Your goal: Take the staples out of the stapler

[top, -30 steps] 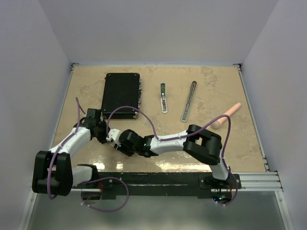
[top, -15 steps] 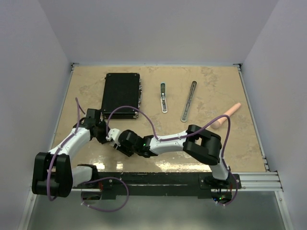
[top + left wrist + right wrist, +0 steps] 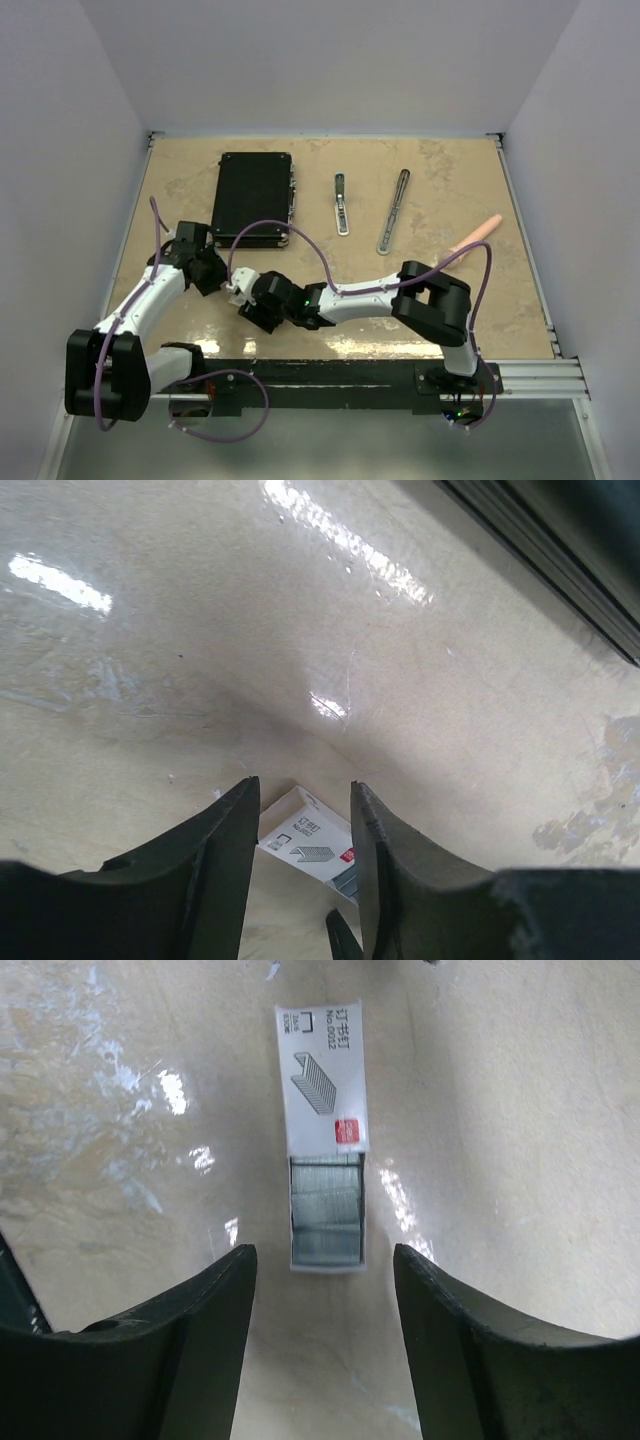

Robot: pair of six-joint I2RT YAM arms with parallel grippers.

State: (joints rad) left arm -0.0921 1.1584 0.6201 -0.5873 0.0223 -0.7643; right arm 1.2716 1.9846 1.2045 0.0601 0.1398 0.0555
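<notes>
Since my right gripper and left gripper both stand with jaws parted and nothing between them, I take the box as my reference for the next move. It lies flat on the table. The staples sit in the grey tray poking out of the box at the end nearest my right gripper. Seen from the right wrist, the box's long axis runs straight away from those fingers, centred between them, with bare table on either side, so nothing is pinched. My left gripper hangs at the box's printed end and, as far as I can tell, is not touching it. The stapler lies as two separate bars well beyond the box, off to its far right, with neither arm near it. I judge the right arm better placed for the staples, since a short push forward along that axis would reach them.
</notes>
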